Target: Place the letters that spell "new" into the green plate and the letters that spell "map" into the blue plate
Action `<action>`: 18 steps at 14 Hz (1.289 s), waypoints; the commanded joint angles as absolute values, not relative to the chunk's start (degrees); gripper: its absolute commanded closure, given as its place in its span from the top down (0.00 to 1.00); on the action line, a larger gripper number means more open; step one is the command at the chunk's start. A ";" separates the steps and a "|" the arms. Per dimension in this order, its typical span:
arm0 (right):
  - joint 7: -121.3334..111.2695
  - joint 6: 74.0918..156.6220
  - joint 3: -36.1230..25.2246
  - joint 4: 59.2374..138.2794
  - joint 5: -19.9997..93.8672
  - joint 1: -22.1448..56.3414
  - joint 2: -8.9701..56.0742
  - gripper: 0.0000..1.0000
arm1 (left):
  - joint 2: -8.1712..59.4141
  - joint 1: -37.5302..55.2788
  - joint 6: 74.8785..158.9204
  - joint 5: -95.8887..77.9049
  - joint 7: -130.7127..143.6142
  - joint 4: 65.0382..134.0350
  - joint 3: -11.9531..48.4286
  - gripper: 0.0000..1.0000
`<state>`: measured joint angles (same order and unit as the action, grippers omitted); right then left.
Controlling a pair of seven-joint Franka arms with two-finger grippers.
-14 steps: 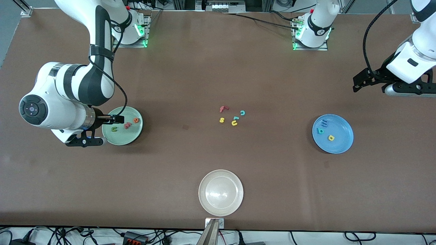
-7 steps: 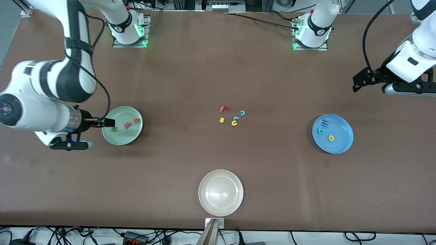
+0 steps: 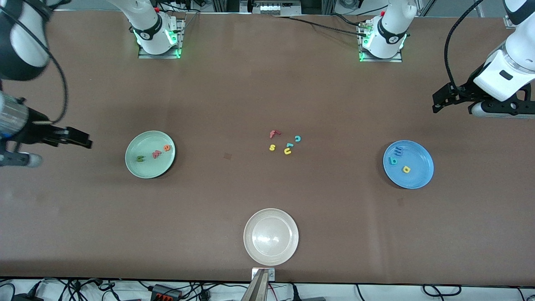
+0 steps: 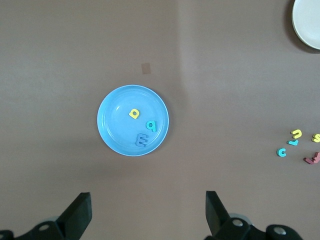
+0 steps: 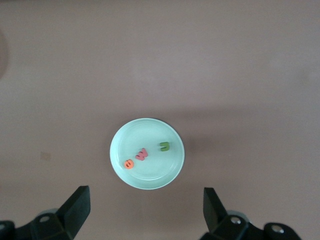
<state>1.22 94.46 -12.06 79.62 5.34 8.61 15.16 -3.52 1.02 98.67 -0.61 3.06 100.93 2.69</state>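
The green plate point(image 3: 150, 154) lay on the bench point(image 3: 250, 92) toward the right arm's end, and in it were the dark green n point(image 3: 140, 158), the pinkish-red w point(image 3: 156, 154) and the orange e point(image 3: 167, 148), in a loose row and apart from each other. The blue plate point(image 3: 408, 164) lay toward the left arm's end and held the blue m point(image 3: 398, 151), the teal p point(image 3: 393, 160) and the yellow a point(image 3: 406, 169).

Between the two plates, the red f point(image 3: 274, 133), the yellow s point(image 3: 272, 147), the teal c point(image 3: 297, 138), a small blue letter and the yellow u point(image 3: 287, 151) were together in a small group on the bench. A larger white plate point(image 3: 271, 236) stood nearer to the front camera and was empty.

The right claw point(image 3: 77, 138) hung over bare bench beside the green plate, toward the right arm's end, with its fingers point(image 5: 75, 207) spread and nothing between them. The left claw point(image 3: 444, 98) waited over bare bench at the left arm's end, also spread wide and empty.

Both words seemed to be complete, so the step in hand looked like a retreat. To do it well, each arm should lift high and go away from its plate, so that no finger touches a rim or disturbs the light foam letters. The five spare letters should stay where they were.
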 commanded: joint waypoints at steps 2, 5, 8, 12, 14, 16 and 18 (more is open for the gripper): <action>-0.25 94.04 -2.91 80.59 -0.60 -3.58 10.82 1.00 | -3.52 0.26 96.51 -1.05 2.46 100.11 3.25 1.00; -6.58 94.13 -1.93 81.38 -1.93 -5.36 9.41 1.00 | -3.52 0.26 96.42 -1.05 2.55 100.02 3.16 1.00; -5.28 93.69 -1.93 84.89 -2.20 -5.19 7.04 1.00 | -3.52 -0.26 96.07 -1.05 2.02 100.11 3.16 1.00; -3.17 92.01 -1.93 88.75 -1.32 -4.75 4.50 1.00 | -3.43 0.00 95.98 -1.05 2.11 100.02 3.16 1.00; -3.25 93.68 -1.93 92.53 -1.67 -4.75 1.68 1.00 | -3.52 0.00 96.06 -1.05 2.02 99.93 3.16 1.00; -3.34 94.74 -1.93 95.17 -1.93 -4.75 -0.52 1.00 | -3.43 0.09 96.06 -1.05 2.11 99.93 3.25 1.00; -3.86 95.36 -1.93 97.55 -1.93 -4.83 -2.63 1.00 | -3.52 0.00 96.06 -1.05 2.11 99.93 3.25 1.00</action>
